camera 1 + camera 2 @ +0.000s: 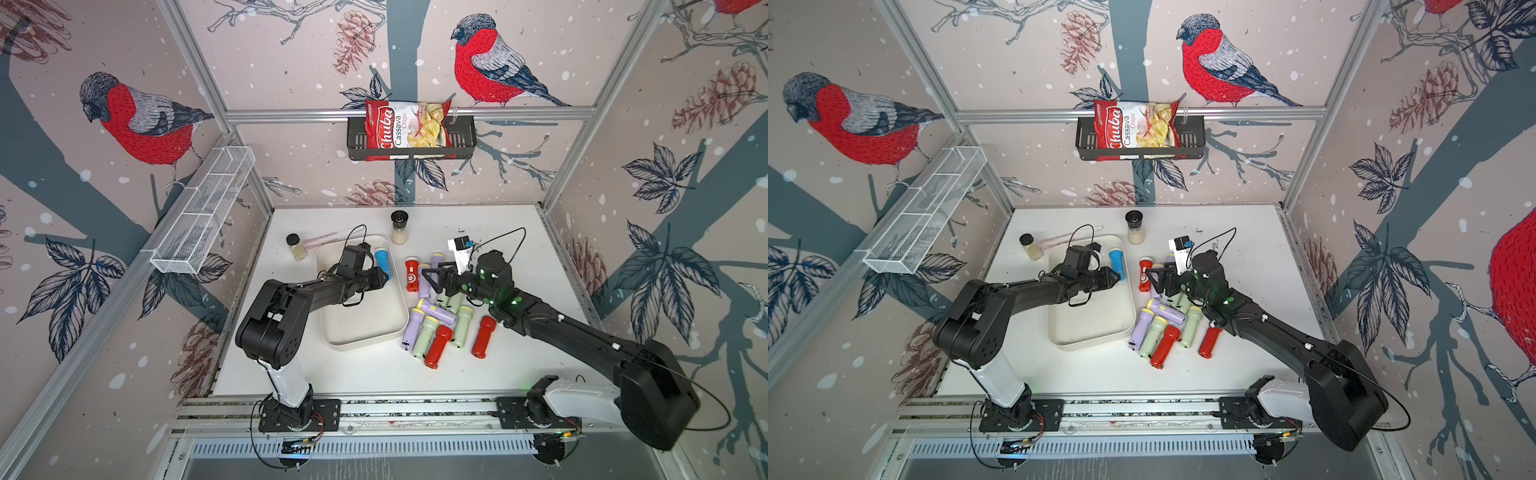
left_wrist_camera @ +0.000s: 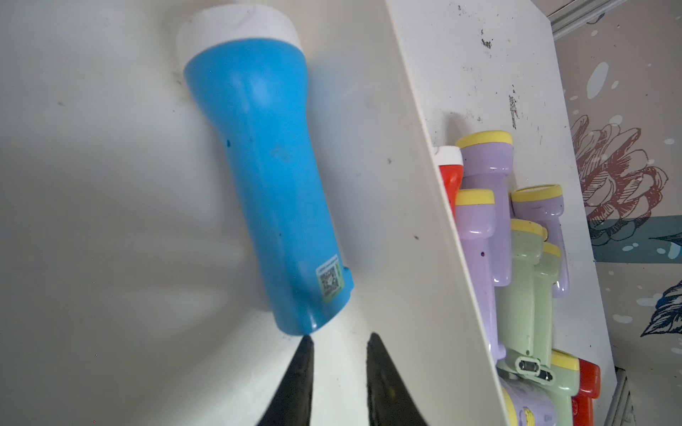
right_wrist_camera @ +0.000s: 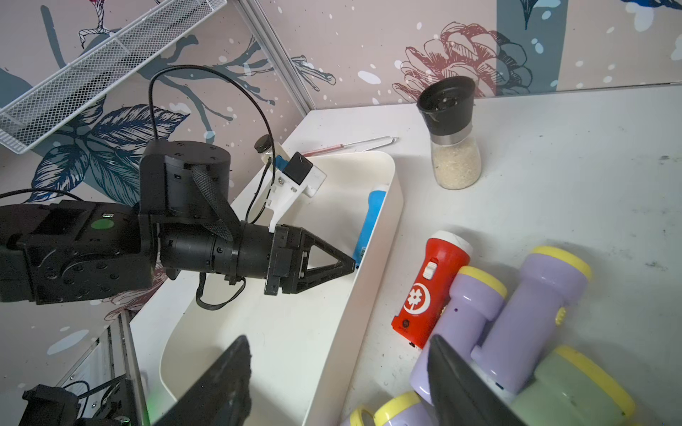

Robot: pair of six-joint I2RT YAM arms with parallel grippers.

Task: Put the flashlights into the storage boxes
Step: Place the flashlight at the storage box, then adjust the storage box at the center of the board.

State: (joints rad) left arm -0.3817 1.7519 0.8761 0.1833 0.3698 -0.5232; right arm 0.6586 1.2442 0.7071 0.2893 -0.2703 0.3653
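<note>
Flashlights [image 1: 438, 314] lie heaped on the table [image 1: 540, 253] just beside the tray [image 1: 365, 330], mostly lengthwise along it. We find the right gripper [image 1: 434, 284] nearer, spread and empty above the heap. Left gripper [image 1: 385, 279], closed on nothing, points at the tail of the blue flashlight [image 1: 382, 259], the tray's sole content.

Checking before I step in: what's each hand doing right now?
Left hand: closed, holding nothing.
Right hand: open, holding nothing.

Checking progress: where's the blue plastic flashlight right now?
In both top views the blue plastic flashlight lies inside the cream-white shallow tray, at the far end along its right wall, just past the left gripper.
</note>
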